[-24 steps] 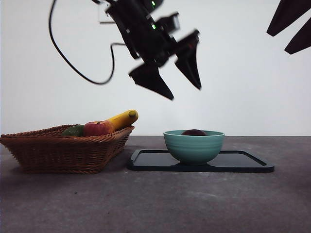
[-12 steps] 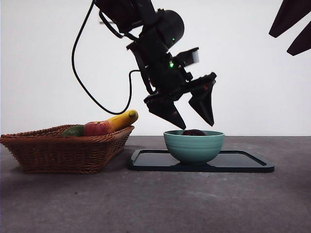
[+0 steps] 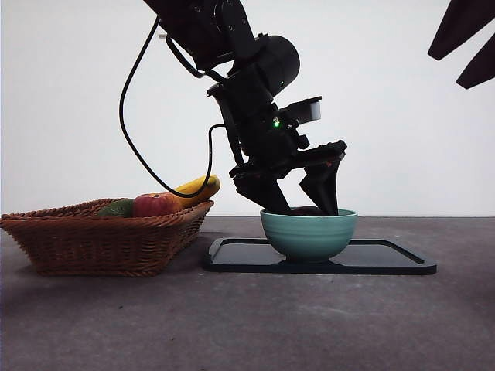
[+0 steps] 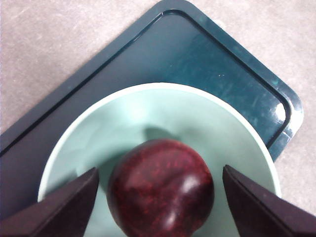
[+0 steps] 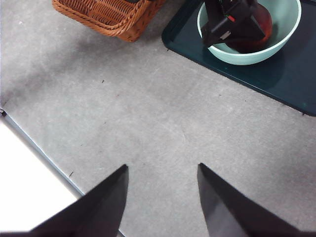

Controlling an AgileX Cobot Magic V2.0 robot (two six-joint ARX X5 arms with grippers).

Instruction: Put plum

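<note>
Grey surface point(image 3: 232, 325), white wall | left hand point(image 4: 160, 197) spread wide astride plum point(image 4: 161, 186) inside bowl point(image 4: 232, 133), poised for grasp | right hand point(image 5: 160, 197) part open, parked.

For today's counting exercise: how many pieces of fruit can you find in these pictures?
4. The plum lies in the bowl. The banana, apple and green fruit lie in the basket. The basket's rim may hide more.

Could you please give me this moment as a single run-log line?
left end effector: open, astride plum | plum: in green bowl on dark tray | right end effector: open, waiting
</note>
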